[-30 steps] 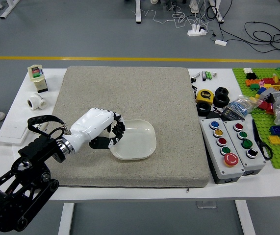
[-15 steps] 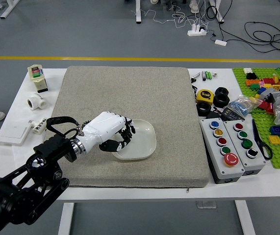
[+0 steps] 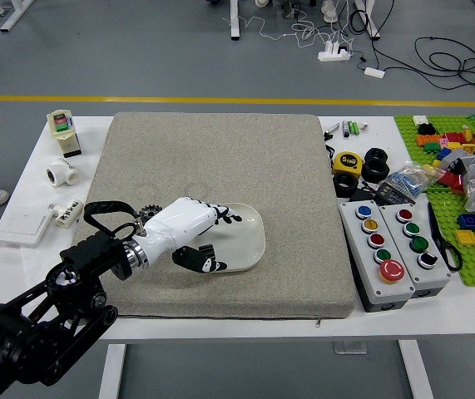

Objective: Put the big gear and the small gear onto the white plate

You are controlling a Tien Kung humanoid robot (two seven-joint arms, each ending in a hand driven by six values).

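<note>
Here, hand [image 3: 185, 223] over plate [image 3: 247, 243] on mat [image 3: 220, 154] (floor [image 3: 137, 58] grey).

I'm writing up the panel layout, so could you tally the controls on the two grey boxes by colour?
Red controls: 3
Green controls: 3
Blue control: 1
Yellow control: 1
Black control: 1
Total: 9
</note>
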